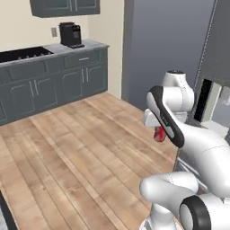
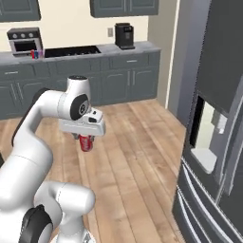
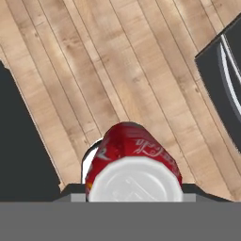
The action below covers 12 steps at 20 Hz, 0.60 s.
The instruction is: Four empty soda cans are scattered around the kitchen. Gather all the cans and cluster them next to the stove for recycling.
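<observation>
From the left base view, the gripper (image 1: 158,131) hangs over the wood floor (image 1: 67,148) with a red can (image 1: 159,134) in it. From the right base view, the red can (image 2: 86,142) is squeezed in the gripper (image 2: 85,138), and the stove (image 2: 71,51) sits far back on the counter. In the hand view, the red can (image 3: 134,162) sits tight between the jaws, above the floor.

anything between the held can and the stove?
Nothing visible. The gripper holds the red can over bare wood floor, which runs unbroken to the cabinets below the stove. Small cans already stand left of the stove, by the toaster oven.
</observation>
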Available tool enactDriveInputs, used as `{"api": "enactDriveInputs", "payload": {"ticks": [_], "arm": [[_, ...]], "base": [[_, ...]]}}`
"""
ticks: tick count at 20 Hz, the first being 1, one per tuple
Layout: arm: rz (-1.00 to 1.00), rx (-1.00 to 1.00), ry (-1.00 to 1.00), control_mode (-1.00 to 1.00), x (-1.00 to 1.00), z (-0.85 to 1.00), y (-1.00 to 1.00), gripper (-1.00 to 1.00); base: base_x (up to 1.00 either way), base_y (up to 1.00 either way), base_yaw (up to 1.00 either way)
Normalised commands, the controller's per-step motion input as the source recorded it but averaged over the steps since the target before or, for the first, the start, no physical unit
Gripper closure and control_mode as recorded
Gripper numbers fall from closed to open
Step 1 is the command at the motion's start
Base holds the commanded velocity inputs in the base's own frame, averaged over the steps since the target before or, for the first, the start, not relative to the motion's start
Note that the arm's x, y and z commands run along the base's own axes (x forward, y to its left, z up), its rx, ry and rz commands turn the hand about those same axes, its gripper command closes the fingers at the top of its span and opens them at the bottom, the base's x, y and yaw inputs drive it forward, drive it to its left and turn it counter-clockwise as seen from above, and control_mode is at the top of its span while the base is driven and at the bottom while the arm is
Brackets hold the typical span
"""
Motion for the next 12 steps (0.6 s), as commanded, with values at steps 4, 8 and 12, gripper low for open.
{"api": "enactDriveInputs", "payload": {"ticks": [4,8,12], "arm": [[0.0,0.0,0.0,1.0,0.0,0.0,0.0,1.0],[0.0,0.0,0.0,1.0,0.0,0.0,0.0,1.0],[0.0,0.0,0.0,1.0,0.0,0.0,0.0,1.0]], "base": [[0.93,0.0,0.21],[0.93,0.03,0.2],[0.94,0.05,0.18]]}}
